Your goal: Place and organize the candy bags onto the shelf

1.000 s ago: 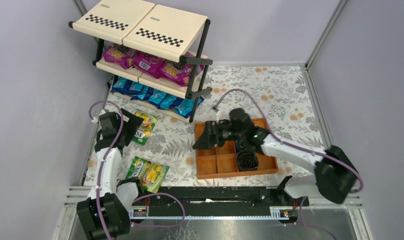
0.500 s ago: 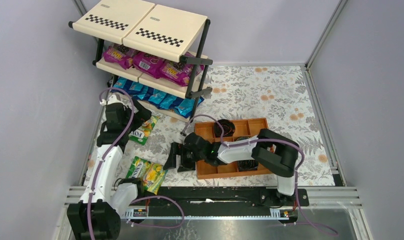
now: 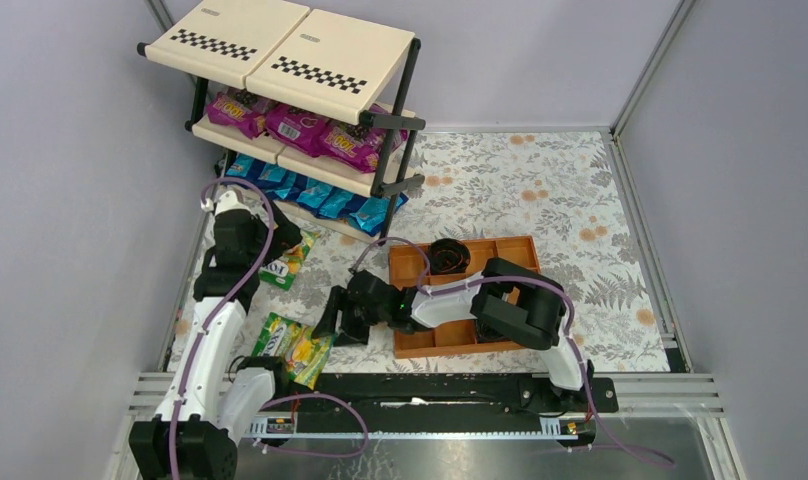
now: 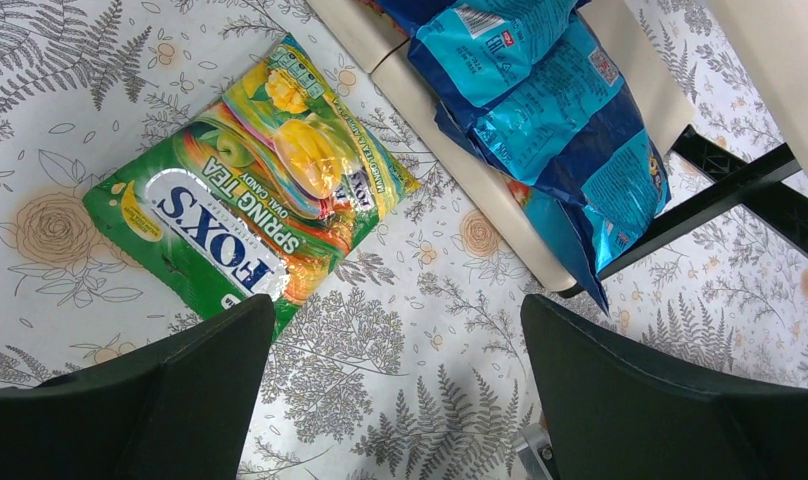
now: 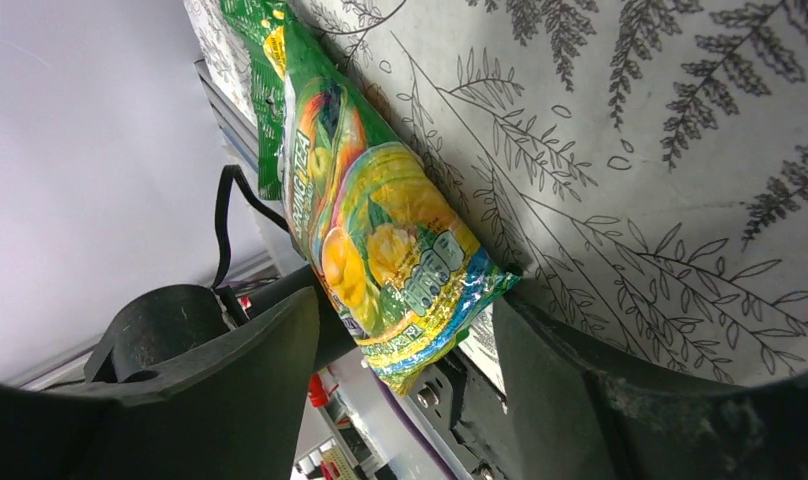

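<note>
One green candy bag lies at the near edge of the table (image 3: pixel 500 190), just ahead of your right gripper (image 5: pixel 405 335), jaws apart, long axis pointing away; your open left gripper (image 4: pixel 395 335) hovers over a second bag (image 4: pixel 250 200).

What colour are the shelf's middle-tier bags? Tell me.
Magenta-purple bags, clearest from the top external view.
</note>
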Available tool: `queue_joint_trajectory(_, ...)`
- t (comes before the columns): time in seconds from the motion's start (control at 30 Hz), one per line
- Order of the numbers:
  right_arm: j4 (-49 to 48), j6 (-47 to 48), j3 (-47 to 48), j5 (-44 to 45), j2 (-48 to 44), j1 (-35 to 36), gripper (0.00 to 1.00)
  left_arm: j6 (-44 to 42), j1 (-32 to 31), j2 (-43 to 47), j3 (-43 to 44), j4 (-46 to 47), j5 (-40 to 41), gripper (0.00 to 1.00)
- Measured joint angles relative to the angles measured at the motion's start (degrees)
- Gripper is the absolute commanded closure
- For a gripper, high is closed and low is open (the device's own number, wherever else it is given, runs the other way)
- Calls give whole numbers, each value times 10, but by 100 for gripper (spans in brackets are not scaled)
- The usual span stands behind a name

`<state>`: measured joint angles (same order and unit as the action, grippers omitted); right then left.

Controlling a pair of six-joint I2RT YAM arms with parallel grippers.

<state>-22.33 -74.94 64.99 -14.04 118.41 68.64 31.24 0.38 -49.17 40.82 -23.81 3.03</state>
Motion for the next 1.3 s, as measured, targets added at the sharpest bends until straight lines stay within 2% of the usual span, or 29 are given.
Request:
queue_joint_trajectory(0.07, -3, -7, 2, 3, 5, 1, 42, -1, -2, 0, 0, -3, -1, 2)
queue_joint_trajectory(0.23, -12, -22, 1, 26, 20, 4, 73, -3, -13, 0, 0, -3, -14, 3)
queue_joint_trajectory(0.3, -13, -18, 9, 30, 30, 3, 89, -4, -15, 0, 0, -3, -23, 3)
queue_joint_trajectory(0.37, -13, -8, 15, 35, 37, 0, 100, -6, -15, 0, 0, -3, -29, 3)
queue_joint_trajectory(0.6, -23, 76, -15, 77, 5, -14, 100, -15, -15, 13, 0, -3, -48, 4)
queue_joint_trajectory(0.83, -6, 263, -51, 75, -118, -69, 100, -26, -15, 10, 0, 0, -118, 4)
queue_joint_trajectory(1.07, 4, 386, -60, 19, -197, -112, 100, -29, -15, 1, -1, 49, -274, 5)
queue_joint_trajectory(1.3, 102, 483, -60, -4, -276, -133, 100, -3, -15, 12, -14, 140, -421, 4)
